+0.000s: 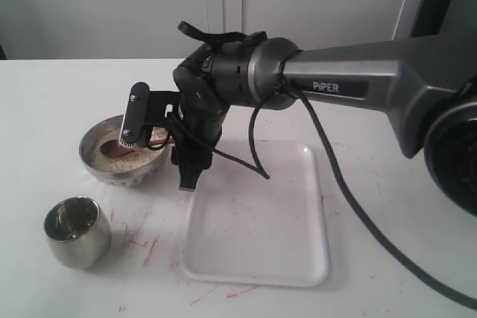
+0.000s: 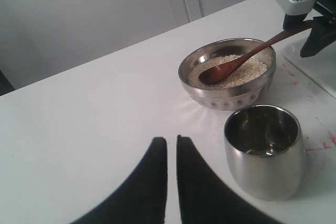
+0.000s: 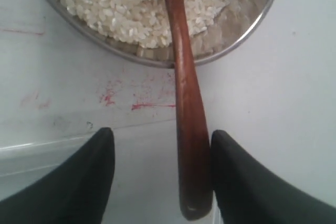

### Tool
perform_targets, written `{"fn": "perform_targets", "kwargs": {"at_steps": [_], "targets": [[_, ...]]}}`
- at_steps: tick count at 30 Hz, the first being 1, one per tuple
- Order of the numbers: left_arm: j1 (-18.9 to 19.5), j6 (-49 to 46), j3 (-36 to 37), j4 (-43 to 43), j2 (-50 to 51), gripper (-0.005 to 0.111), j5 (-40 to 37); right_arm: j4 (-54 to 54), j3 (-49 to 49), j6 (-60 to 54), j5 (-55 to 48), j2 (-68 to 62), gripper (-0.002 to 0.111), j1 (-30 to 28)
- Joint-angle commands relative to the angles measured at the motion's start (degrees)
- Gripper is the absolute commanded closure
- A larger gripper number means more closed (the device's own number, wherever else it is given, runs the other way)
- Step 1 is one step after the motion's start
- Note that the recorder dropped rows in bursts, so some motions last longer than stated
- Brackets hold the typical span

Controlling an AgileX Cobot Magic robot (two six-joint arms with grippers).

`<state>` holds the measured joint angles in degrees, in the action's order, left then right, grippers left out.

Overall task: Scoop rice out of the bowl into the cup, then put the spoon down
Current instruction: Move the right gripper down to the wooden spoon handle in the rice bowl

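across the bowl (image 1: 123, 174) rim, spoon (image 2: 247, 56) handle; cup (image 1: 74, 237) and white tray (image 1: 257, 221) nearby

rice (image 2: 251, 70) off-white | spoon (image 2: 220, 71) reddish-brown | bowl (image 2: 227, 99) silver | cup (image 2: 262, 178) silver | tray (image 1: 261, 258) white

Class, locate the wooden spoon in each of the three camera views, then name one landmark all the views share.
Exterior view: spoon left of centre, head in the rice, partly hidden by the right gripper.
Left wrist view: spoon head on the rice, handle over the rim, beyond the cup.
Right wrist view: spoon handle between the right gripper's open jaws.
Shared landmark: the bowl.
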<state>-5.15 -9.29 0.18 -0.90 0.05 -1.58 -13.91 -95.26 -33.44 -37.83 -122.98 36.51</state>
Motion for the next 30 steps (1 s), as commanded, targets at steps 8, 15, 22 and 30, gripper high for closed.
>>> {"fn": "perform_targets", "kwargs": {"at_steps": [8,15,22,30], "targets": [[-0.16,0.08,-0.18,0.39,-0.05,0.092,0.34,-0.19,-0.11,-0.14,2.94,-0.53,0.056,-0.04],[-0.16,0.08,-0.18,0.39,-0.05,0.092,0.34,-1.14,-0.11,-0.14,2.33,-0.53,0.056,-0.04],[-0.16,0.08,-0.18,0.39,-0.05,0.092,0.34,-1.14,-0.11,-0.14,2.19,-0.53,0.056,-0.04],[-0.16,0.08,-0.18,0.39,-0.05,0.092,0.34,-1.14,-0.82,0.63,1.8,-0.42,0.056,-0.04]]}}
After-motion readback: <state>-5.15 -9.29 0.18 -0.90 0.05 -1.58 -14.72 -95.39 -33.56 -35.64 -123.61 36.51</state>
